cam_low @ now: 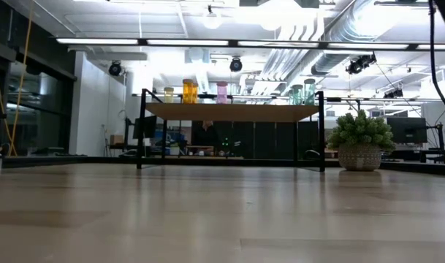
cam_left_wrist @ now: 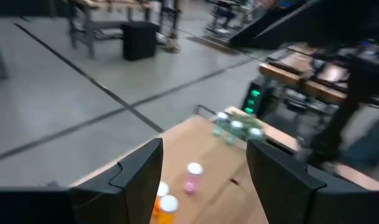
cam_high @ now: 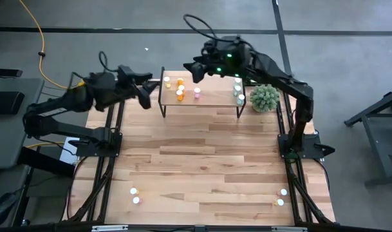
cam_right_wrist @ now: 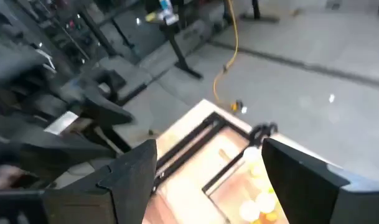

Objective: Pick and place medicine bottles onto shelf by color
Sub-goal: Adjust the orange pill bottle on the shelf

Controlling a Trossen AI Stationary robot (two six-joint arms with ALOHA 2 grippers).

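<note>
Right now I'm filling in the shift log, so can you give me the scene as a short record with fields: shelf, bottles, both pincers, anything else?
shelf: small wood-topped shelf on black legs, at the far end of the table
bottles on shelf: yellow and orange bottles at its left, one pink bottle near the middle, teal bottles at its right
bottles left on table: two near corners, left pair, right pair
left pincer: open, empty, beside the shelf's left end
right pincer: open, empty, above the shelf's far edge
other: potted plant right of the shelf
</note>
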